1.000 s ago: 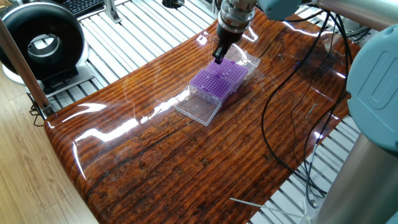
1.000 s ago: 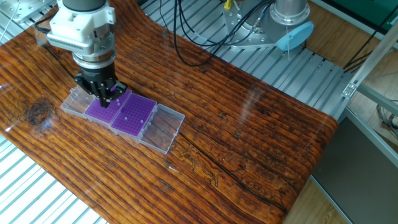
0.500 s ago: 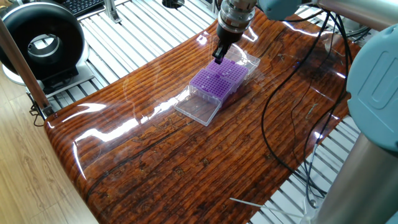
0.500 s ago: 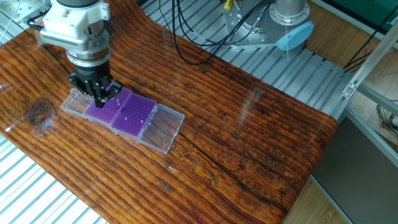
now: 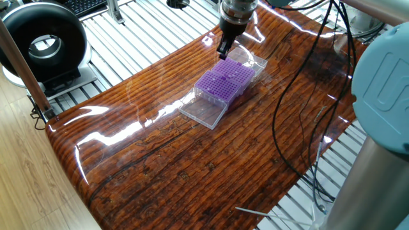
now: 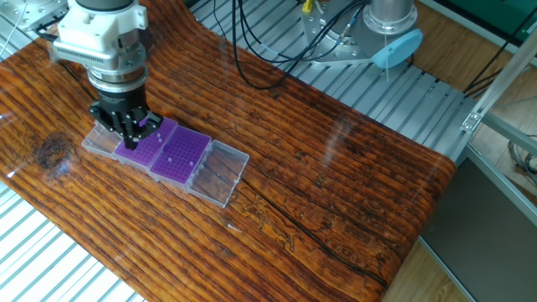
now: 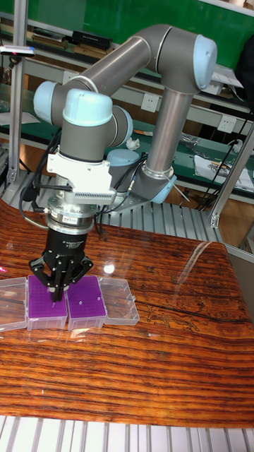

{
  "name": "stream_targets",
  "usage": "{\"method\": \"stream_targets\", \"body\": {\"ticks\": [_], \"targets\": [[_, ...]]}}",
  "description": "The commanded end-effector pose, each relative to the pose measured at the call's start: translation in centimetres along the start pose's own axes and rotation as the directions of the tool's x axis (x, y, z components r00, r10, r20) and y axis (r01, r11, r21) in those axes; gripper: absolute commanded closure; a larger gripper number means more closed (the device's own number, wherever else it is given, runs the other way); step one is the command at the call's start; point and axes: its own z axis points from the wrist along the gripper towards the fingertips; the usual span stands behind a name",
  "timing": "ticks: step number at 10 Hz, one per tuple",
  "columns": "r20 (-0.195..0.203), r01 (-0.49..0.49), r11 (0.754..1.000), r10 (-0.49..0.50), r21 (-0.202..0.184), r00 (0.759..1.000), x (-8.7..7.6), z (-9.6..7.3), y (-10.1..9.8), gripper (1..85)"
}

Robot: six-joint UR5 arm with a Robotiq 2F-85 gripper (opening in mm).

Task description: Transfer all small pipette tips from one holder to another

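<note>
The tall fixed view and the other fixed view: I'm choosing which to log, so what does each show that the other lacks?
Only the tall fixed view shows the whole grey arm with its blue joint caps, and the benches and green wall behind it. Only the other fixed view shows the table's far end, the arm's base and the cables by it. Both show the end effector over one of the two purple racks, side by side with the other rack between open clear lids.
</note>
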Motion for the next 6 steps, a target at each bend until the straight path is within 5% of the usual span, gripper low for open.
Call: {"method": "stream_targets", "body": {"ticks": [1,6], "targets": [[0.016,-0.018,1.000,0.019,-0.004,1.000,0.4,0.3,-0.2,84.3],[0.027,-0.040,0.999,0.040,-0.001,0.999,1.5,0.5,-0.2,84.3]]}}
